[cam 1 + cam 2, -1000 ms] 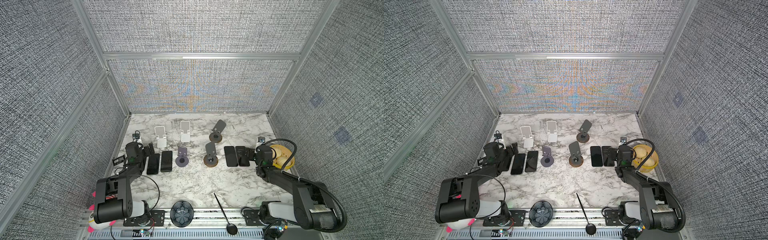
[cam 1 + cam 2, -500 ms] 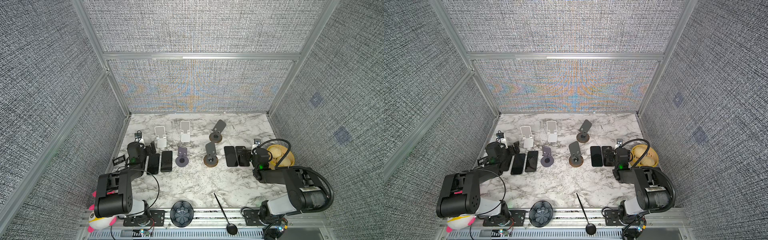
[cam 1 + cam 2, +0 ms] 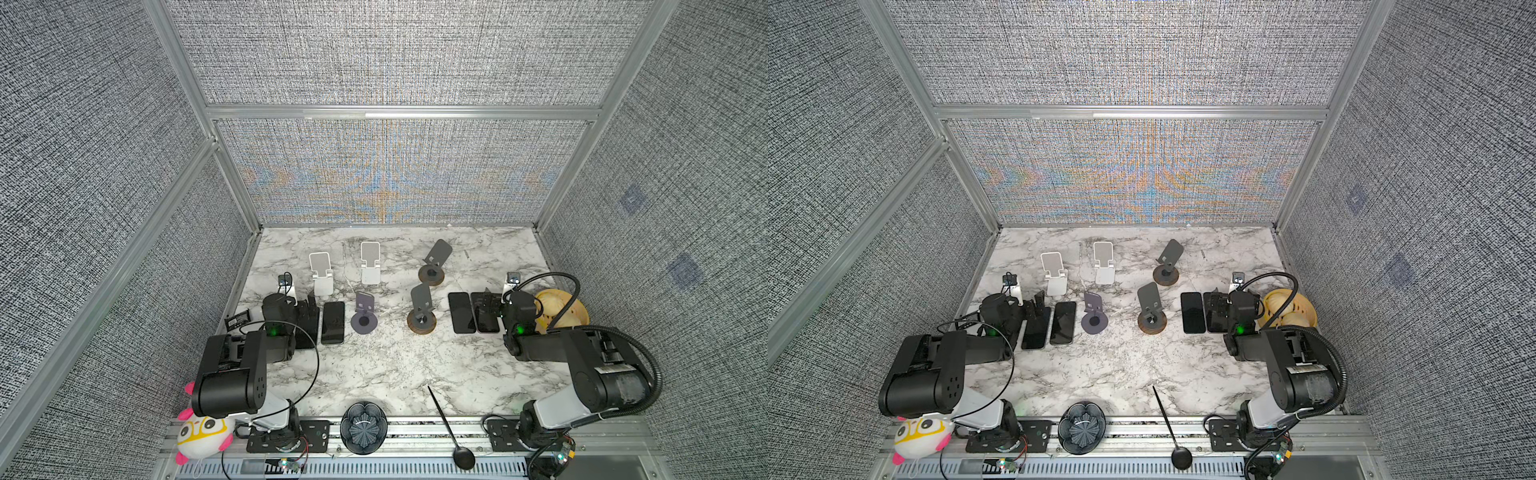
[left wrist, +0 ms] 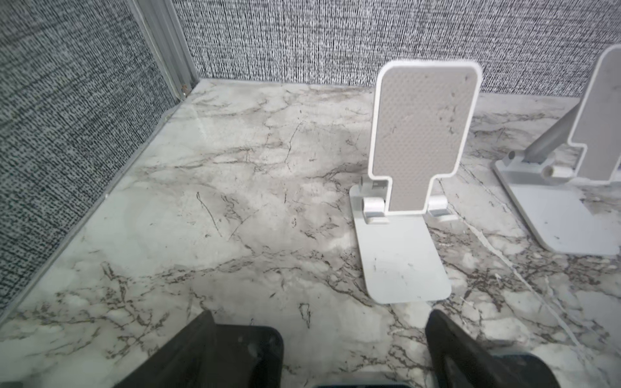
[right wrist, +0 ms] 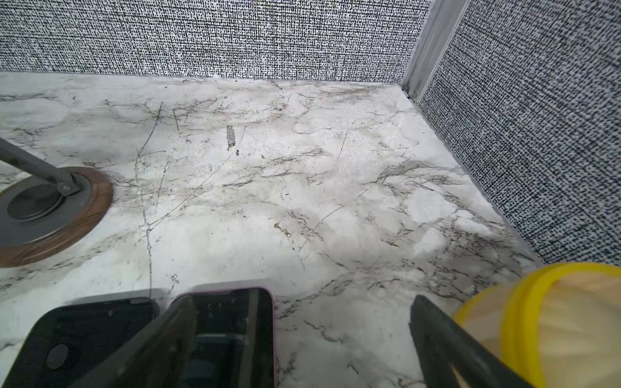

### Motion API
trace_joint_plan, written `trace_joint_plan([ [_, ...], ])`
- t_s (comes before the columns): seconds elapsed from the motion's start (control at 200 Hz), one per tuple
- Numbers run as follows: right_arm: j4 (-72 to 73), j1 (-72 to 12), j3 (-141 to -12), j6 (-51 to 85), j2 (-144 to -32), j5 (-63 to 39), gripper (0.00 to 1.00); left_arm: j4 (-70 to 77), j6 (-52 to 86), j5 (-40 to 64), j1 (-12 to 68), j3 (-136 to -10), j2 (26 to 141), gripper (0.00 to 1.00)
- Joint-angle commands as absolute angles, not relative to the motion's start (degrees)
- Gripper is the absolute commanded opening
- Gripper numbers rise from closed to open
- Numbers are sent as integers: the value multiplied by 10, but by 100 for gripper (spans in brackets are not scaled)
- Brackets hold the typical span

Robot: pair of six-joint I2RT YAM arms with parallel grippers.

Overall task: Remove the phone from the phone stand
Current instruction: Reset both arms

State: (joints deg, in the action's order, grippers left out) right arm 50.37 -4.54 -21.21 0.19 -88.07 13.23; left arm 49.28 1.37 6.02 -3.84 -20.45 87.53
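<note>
Two white phone stands point(image 3: 322, 274) point(image 3: 370, 264), a purple one point(image 3: 364, 316) and two dark ones on round wooden bases point(image 3: 432, 266) point(image 3: 422, 311) stand on the marble table, none bearing a phone. Dark phones lie flat in two pairs, left point(image 3: 333, 322) and right point(image 3: 461, 311). My left gripper point(image 3: 309, 301) rests open over the left pair's outer phone point(image 4: 262, 339), facing a white stand point(image 4: 420, 141). My right gripper point(image 3: 488, 303) is open, low over the right pair's outer phone point(image 5: 232, 319). Between each gripper's fingers nothing is held.
A yellow-rimmed wooden bowl point(image 3: 561, 311) sits right beside my right gripper, by the right wall. A dark ribbed bowl point(image 3: 363, 432), a black spoon point(image 3: 446, 419) and a plush toy point(image 3: 203, 434) lie along the front rail. Fabric walls enclose three sides.
The right arm has folded its elbow up and in, with its gripper staying over the right phones. The left arm has shifted only slightly. Both grippers stay open.
</note>
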Motion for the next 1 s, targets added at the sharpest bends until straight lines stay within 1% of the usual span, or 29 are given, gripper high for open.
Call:
trace_joint_plan([
  [0.0, 512, -46, -214, 4, -880, 141, 99, 534, 10, 63, -38, -204, 876, 98],
  [0.995, 510, -47, -216, 4, -881, 142, 99, 535, 9, 63, -38, -203, 875, 98],
])
